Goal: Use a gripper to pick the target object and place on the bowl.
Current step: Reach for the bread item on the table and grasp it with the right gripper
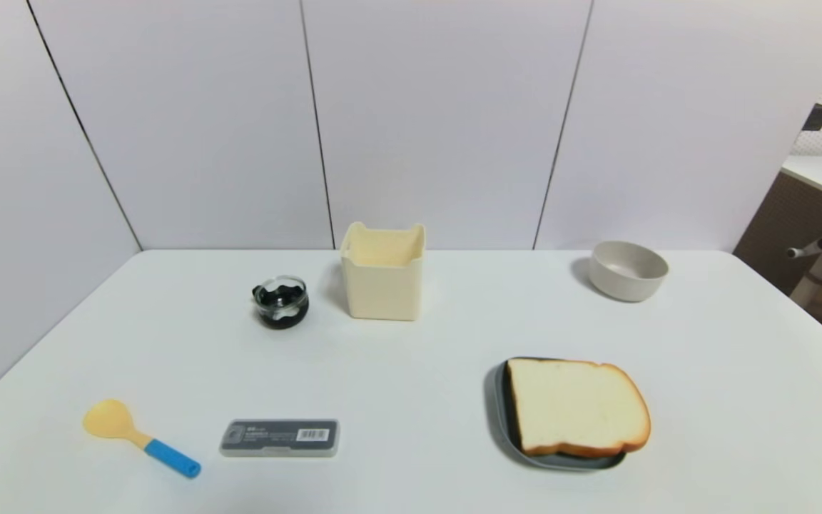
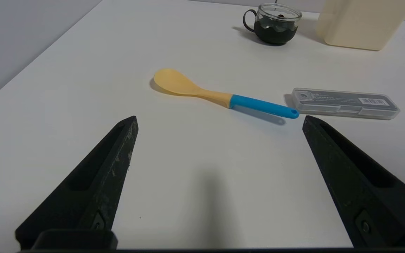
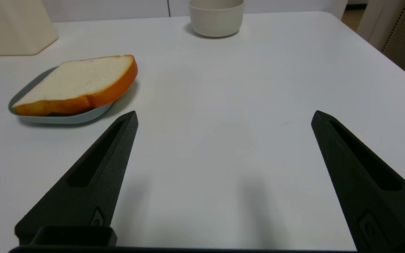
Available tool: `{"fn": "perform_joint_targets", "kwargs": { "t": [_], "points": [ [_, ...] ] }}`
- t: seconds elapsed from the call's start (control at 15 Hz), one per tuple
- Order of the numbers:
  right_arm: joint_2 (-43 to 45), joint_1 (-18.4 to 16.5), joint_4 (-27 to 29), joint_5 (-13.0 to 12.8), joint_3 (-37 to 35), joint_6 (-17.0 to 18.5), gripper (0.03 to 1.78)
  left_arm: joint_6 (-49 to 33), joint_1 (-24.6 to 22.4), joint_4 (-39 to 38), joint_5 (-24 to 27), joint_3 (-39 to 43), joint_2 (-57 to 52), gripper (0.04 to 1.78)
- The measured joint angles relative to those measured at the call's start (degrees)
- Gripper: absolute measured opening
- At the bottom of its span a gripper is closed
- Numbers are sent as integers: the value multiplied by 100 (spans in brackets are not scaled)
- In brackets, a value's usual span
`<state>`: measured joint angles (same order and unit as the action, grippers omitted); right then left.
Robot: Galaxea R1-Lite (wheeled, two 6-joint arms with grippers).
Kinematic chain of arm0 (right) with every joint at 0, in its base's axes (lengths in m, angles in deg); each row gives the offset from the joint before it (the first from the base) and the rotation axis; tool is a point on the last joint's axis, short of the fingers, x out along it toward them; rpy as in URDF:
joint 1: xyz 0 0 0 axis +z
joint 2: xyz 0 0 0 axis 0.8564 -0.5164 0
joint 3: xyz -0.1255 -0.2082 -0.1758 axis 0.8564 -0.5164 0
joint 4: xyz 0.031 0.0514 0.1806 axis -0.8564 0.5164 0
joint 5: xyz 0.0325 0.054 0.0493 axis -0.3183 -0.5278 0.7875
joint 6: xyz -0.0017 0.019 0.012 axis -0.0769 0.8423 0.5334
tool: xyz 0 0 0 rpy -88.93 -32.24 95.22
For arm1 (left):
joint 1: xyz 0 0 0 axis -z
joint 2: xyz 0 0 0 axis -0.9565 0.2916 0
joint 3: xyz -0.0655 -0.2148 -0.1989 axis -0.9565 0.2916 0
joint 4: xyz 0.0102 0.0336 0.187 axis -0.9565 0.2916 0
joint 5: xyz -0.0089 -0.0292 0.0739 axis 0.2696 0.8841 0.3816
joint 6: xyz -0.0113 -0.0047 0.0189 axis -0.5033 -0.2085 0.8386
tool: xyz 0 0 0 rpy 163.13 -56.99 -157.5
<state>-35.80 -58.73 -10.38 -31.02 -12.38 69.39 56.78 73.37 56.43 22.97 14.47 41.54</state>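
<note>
Your right gripper (image 3: 223,117) hangs low over the near table (image 1: 411,343), spread wide, holding nothing; the left gripper (image 2: 220,119) looks parked, also open and empty. The bread (image 1: 575,407) on the plate (image 1: 500,407) looks light and squishy, so pinch its right crust gently. The bowl (image 1: 628,270) sits far right.

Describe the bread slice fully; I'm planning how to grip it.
The bread slice is large, roughly square, white-faced with an orange-brown crust. It lies flat on a blue-grey plate, overhanging the rim on the side facing the robot's right. Nothing else touches it. The bowl stands farther back; the right claw is open, short of it.
</note>
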Motion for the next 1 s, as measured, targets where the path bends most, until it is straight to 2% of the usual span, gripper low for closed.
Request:
{"fn": "perform_joint_targets", "kwargs": {
  "t": [0.27, 0.6, 0.8, 1.0],
  "points": [
    [-45, -2, 294, -7, 121, 2, 171, 0, 0, 0, 1, 0, 0, 169],
    [-567, 2, 318, 99, 884, -60, 171, -2, 2, 0, 0, 0, 0, 169],
    [-1274, -2, 335, 283, 1666, -99, 171, 0, 2, 0, 1, 0, 0, 169],
    [-2349, -23, 346, 521, 2745, -197, 171, 0, 2, 0, 0, 0, 0, 169]
  ]
}}
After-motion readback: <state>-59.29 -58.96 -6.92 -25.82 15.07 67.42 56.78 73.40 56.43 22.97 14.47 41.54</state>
